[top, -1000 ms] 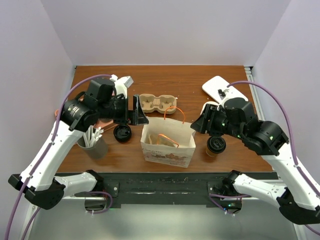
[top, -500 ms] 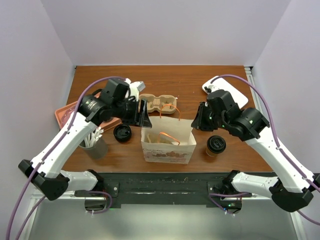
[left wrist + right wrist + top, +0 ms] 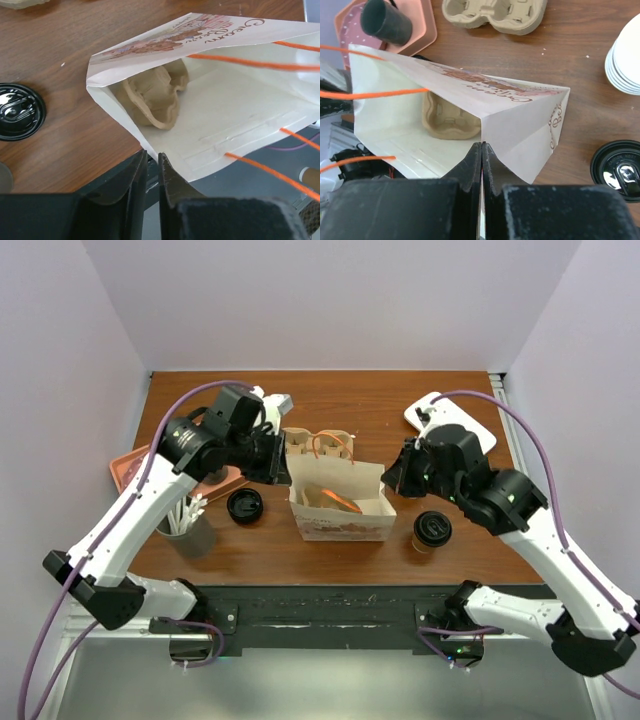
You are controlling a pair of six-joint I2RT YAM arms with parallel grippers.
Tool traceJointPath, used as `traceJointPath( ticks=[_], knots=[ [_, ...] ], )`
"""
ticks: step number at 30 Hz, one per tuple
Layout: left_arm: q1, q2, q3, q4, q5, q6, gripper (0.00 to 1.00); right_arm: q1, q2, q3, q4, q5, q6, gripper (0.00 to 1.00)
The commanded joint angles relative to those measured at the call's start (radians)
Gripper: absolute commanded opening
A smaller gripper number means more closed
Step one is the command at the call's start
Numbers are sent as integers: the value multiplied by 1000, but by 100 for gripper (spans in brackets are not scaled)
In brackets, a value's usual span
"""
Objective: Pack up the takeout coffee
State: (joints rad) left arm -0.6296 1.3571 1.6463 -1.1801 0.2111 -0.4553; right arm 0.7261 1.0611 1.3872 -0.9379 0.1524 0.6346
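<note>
Takeout coffee (image 3: 432, 529), small tan paper cup under round black sip lid, stands upright on brown wooden table (image 3: 380, 400), near the right side of white printed paper bag (image 3: 340, 520). Left gripper (image 3: 152, 156) pinches bag's left rim, jaws almost together. Right gripper (image 3: 481, 147) fully closed on right rim fold. Brown moulded-pulp cup carrier (image 3: 155, 97) lies inside.

White paper bag with orange cord handles (image 3: 165, 42), standing mid-table between left and right: brown cursive lettering on its long outer face, beside a printed brown picture, reads roughly "Creamy Berry", with the final letters uncertain. A curled word on a narrow end panel begins "S" and is otherwise unreadable.
</note>
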Motion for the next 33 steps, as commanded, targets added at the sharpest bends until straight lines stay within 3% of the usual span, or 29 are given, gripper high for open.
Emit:
traceJointPath(
  ticks=[1,3,6,9,17,23,26,27,33],
  knots=[
    [-1,-78,-55,132,88,13,33,4,-90,-120,194,-22,-41,0],
    [-1,-84,-65,105,86,14,51,4,-150,-199,243,-34,-46,0],
    [-2,-98,-43,40,39,21,61,4,-214,-261,270,-63,-68,0],
    [-2,-118,-55,17,2,14,66,3,-275,-319,307,-80,-78,0],
    [-1,-108,-80,60,-32,4,67,3,-308,-352,352,-83,-115,0],
    [-1,-73,-103,93,-13,-11,63,3,-329,-381,428,-91,-128,0],
    [-2,-78,-103,111,13,-23,52,3,-337,-398,467,-89,-108,0],
    [-1,-87,-100,120,13,-17,43,3,-342,-404,478,-90,-102,0],
    [-2,-142,-134,270,127,72,24,4,-433,-494,562,-128,-110,0]
  ],
)
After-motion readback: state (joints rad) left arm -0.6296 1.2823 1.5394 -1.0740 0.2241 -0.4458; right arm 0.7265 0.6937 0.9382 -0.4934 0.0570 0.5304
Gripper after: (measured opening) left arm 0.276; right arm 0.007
